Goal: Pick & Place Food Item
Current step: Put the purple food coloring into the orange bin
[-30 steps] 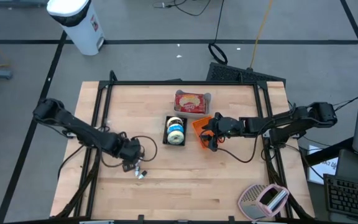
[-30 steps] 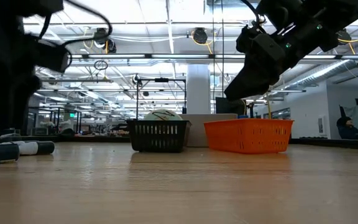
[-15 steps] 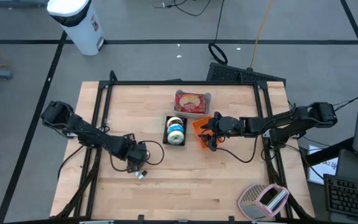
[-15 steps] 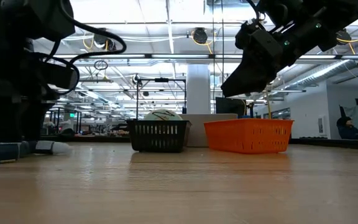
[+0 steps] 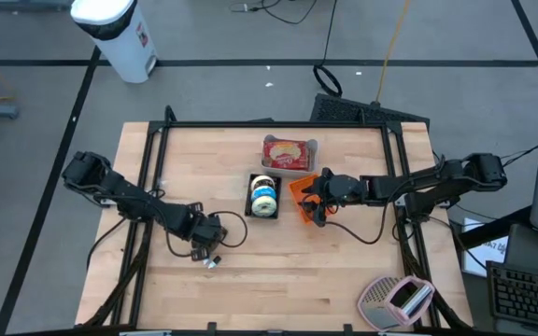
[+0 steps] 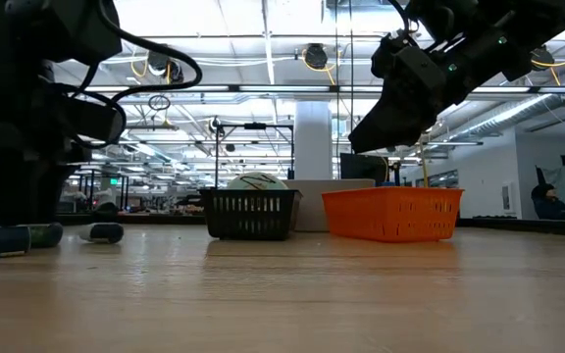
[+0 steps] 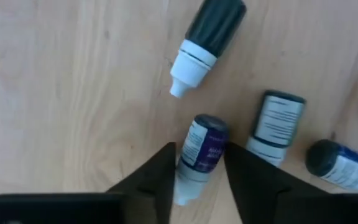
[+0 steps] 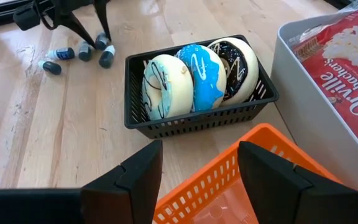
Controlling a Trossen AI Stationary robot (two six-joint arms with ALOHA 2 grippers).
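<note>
Down onto the desk came the left gripper, fingers closing around a small bottle (right gripper open).

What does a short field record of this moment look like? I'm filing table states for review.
left hand: down at the table, fingers either side of a small purple-label bottle
other bottles: three lie nearby
right hand: open, above the orange basket
black basket: three donuts on edge
grey tray: popcorn bag
</note>
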